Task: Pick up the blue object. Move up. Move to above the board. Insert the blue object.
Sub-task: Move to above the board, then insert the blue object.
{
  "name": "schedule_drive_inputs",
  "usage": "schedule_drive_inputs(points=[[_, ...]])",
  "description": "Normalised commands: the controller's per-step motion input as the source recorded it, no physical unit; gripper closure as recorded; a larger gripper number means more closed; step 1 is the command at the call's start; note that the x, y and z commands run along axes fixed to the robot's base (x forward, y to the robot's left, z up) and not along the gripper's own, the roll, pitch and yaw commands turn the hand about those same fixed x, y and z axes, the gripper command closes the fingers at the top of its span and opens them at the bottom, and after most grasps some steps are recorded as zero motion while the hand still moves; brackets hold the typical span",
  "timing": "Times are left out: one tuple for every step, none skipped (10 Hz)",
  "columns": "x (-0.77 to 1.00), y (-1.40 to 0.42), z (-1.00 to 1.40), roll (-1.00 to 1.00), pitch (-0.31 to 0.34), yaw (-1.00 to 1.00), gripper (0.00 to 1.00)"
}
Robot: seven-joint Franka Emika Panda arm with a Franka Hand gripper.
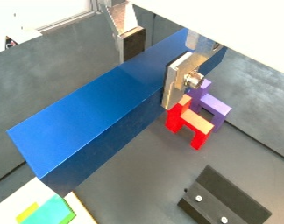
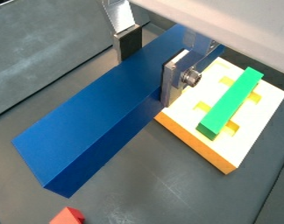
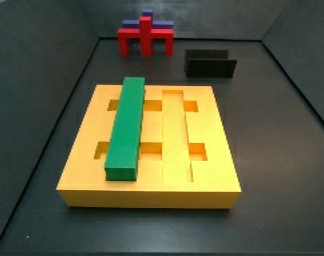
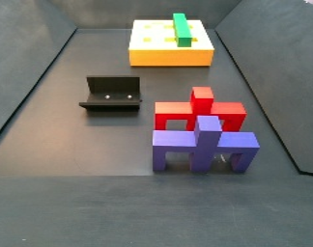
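Note:
The blue object (image 1: 97, 118), a long dark blue bar, runs between my gripper's (image 1: 155, 66) two fingers in both wrist views (image 2: 103, 114). The silver finger plates press its two long sides, so the gripper (image 2: 152, 63) is shut on it and holds it above the floor. The yellow grooved board (image 2: 209, 144) lies below and beside the bar, and a corner of it shows in a wrist view (image 1: 39, 206). It also shows in both side views (image 3: 205, 150) (image 4: 153, 50). Neither the gripper nor the blue object shows in the side views.
A green bar (image 3: 126, 125) lies in one groove of the board (image 2: 230, 101) (image 4: 183, 29). A red stand (image 4: 198, 108) (image 3: 145, 38) (image 1: 186, 122) stands with a purple piece (image 4: 205, 145) (image 1: 209, 105). The dark fixture (image 3: 210, 64) (image 4: 110, 95) (image 1: 226, 203) stands on the grey floor.

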Motion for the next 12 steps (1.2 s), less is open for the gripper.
schedule_drive_inputs(points=[[0.03, 0.00, 0.18, 0.00, 0.057, 0.00, 1.00], [-0.06, -1.40, 0.29, -0.05, 0.115, -0.09, 1.00], [-0.06, -1.40, 0.27, -0.01, 0.101, -0.06, 1.00], [-0.05, -1.40, 0.28, 0.01, 0.097, -0.03, 1.00], [-0.04, -1.40, 0.28, -0.02, 0.102, -0.04, 1.00], [-0.01, -1.40, 0.29, 0.01, 0.107, -0.01, 1.00], [0.01, -1.40, 0.29, 0.00, 0.115, -0.01, 1.00], [0.06, -0.56, 0.13, 0.00, 0.149, 0.00, 1.00], [0.07, -0.36, 0.08, 0.00, 0.149, 0.00, 1.00], [0.02, 0.00, 0.00, 0.00, 0.000, 0.00, 1.00], [0.34, -0.28, -0.10, 0.16, 0.130, -0.22, 1.00], [0.53, -0.37, -0.61, 0.32, 0.127, -0.21, 1.00]])
